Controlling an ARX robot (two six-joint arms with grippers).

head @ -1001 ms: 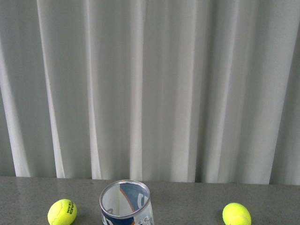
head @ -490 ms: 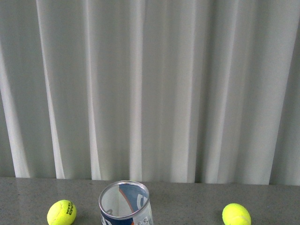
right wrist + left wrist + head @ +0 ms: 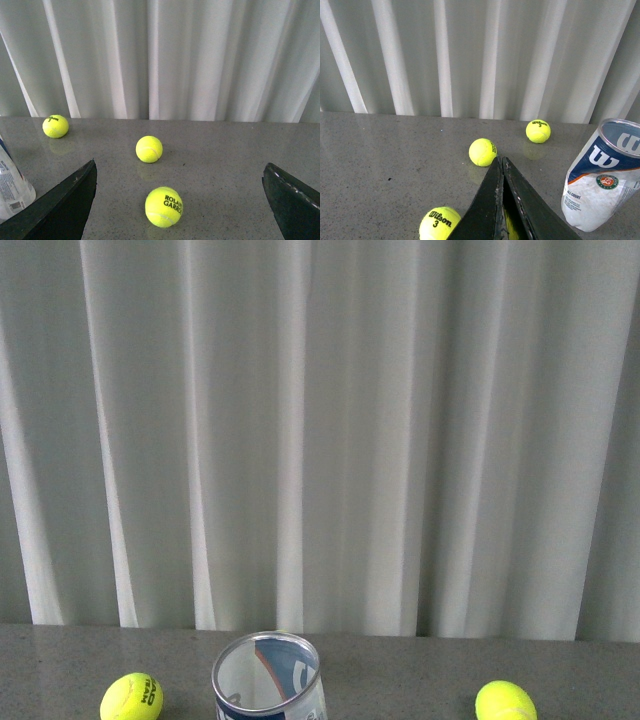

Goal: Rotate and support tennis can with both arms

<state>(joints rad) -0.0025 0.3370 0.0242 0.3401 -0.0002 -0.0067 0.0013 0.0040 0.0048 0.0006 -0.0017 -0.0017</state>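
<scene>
The tennis can (image 3: 268,680) stands upright at the bottom middle of the front view, clear with a silver rim and open top. In the left wrist view the can (image 3: 604,180) leans a little, with its white, blue and red Wilson label, off to one side of my left gripper (image 3: 501,161). That gripper is shut, its black fingers pressed together, empty, pointing toward a yellow ball (image 3: 483,151). My right gripper (image 3: 180,172) is open wide and empty above a Roland Garros ball (image 3: 164,206). The can's base (image 3: 11,190) shows at the edge of the right wrist view. Neither arm shows in the front view.
Yellow tennis balls lie on the grey speckled table: two in the front view (image 3: 131,696) (image 3: 505,702), others in the left wrist view (image 3: 538,131) (image 3: 439,223) and right wrist view (image 3: 149,149) (image 3: 55,126). A white pleated curtain (image 3: 320,430) hangs behind the table.
The can, both balls and the table edge have slid slightly lower in the front view. Nothing was taken hold of or let go.
</scene>
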